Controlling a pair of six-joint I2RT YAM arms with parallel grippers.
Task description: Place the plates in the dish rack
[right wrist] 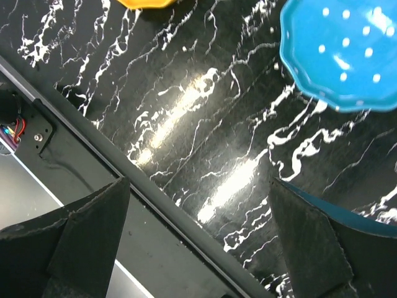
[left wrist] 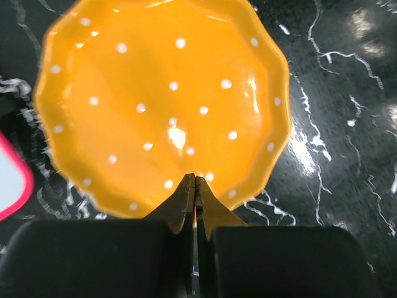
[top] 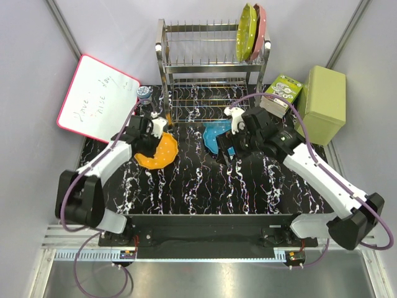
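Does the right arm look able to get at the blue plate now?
Likely yes: the right gripper hangs open beside the blue plate, which lies on the table, nothing between them.

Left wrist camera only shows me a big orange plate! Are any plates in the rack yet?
Observer: Yes, the yellow-green plate and pink plate stand in the top tier of the dish rack, at its right end.
Operator: Where's the blue one?
Observer: The blue plate lies on the table, in front of the rack.
Operator: Is the other arm holding it?
Observer: No, the right end effector is open, nothing between its fingers.
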